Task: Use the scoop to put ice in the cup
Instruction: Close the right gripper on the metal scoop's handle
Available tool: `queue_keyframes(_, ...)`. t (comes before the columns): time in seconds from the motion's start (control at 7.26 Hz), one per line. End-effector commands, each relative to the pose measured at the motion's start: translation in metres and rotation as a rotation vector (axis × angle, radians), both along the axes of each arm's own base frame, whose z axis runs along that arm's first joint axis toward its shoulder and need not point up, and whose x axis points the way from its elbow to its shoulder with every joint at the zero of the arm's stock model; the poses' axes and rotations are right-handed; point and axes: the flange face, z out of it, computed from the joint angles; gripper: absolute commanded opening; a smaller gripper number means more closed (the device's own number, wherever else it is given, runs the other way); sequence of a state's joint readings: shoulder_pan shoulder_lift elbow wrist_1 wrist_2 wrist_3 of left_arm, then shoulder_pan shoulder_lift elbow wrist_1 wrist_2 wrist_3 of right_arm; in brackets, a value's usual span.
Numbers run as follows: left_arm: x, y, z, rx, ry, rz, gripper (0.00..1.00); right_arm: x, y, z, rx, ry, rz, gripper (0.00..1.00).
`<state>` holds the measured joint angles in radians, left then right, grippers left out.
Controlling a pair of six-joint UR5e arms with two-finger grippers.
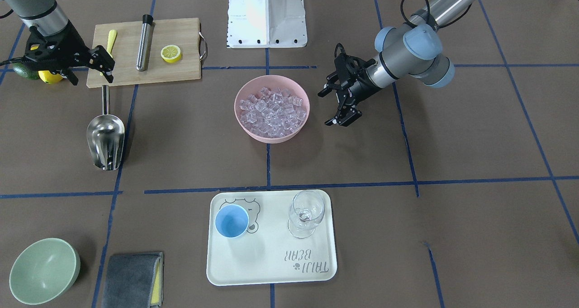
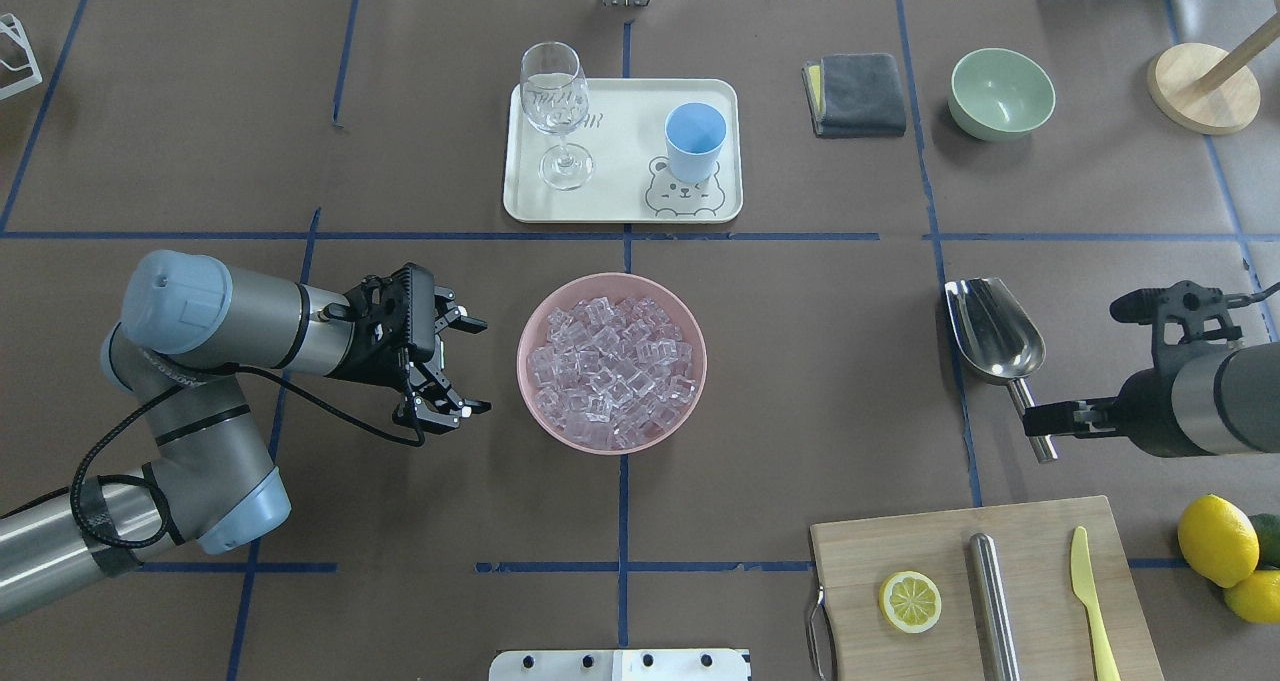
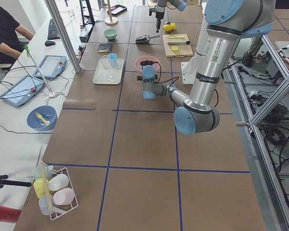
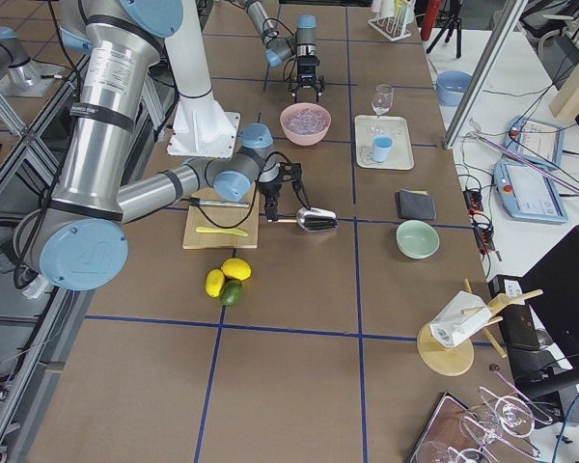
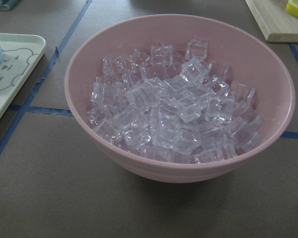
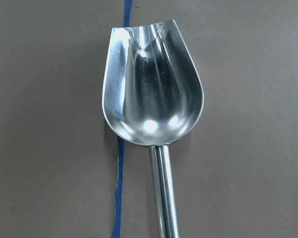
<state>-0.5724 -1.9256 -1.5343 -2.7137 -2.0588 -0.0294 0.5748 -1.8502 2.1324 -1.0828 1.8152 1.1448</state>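
Note:
The steel scoop [image 1: 105,138] lies on the table with its trough towards the tray; it also fills the right wrist view [image 6: 154,94]. My right gripper [image 1: 110,70] hangs open over the end of the scoop's rod handle and holds nothing. The ice [image 1: 271,111] fills a pink bowl [image 2: 530,331] at the table's middle and shows close up in the left wrist view [image 5: 174,109]. My left gripper [image 2: 478,367] is open and empty, beside the bowl and pointing at it. The light-blue cup [image 1: 231,221] stands upright on a white tray [image 1: 271,267].
A clear wine glass [image 1: 306,213] stands on the tray next to the cup. A cutting board [image 1: 181,68] holds a steel cylinder [image 1: 144,43], a lemon half [image 1: 171,53] and a yellow knife [image 1: 111,39]. A green bowl [image 1: 43,269] and a grey cloth [image 1: 133,278] lie beyond the scoop.

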Motion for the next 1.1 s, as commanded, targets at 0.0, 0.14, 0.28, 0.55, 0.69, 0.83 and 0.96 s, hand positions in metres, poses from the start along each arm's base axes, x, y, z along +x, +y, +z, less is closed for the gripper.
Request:
queue_keyframes(0.0,0.001,0.0,-0.004,0.001,0.003,0.0,1.0,-0.046,-0.003,0.016,0.063,0.055,0.027,1.0)
queue_keyframes(0.14,0.001,0.0,-0.004,0.001,0.003,0.0,1.0,-0.053,-0.007,0.025,0.079,0.077,0.028,1.0)
queue_keyframes(0.28,0.001,0.0,-0.005,0.002,0.005,0.0,1.0,-0.054,-0.006,0.027,0.082,0.082,0.02,1.0)
queue_keyframes(0.55,0.0,-0.001,-0.006,0.002,0.006,-0.002,1.0,-0.057,-0.005,0.032,0.095,0.046,0.011,0.87)
queue_keyframes(0.69,-0.001,0.0,-0.006,0.003,0.007,-0.002,1.0,-0.058,-0.005,0.038,0.094,0.045,0.01,0.53)
queue_keyframes(0.83,-0.001,0.0,-0.008,0.005,0.01,-0.002,1.0,-0.057,-0.005,0.04,0.096,0.05,0.005,0.19)
queue_keyframes(0.96,-0.001,0.0,-0.008,0.005,0.01,-0.002,1.0,-0.056,-0.005,0.04,0.101,0.05,0.003,0.0)
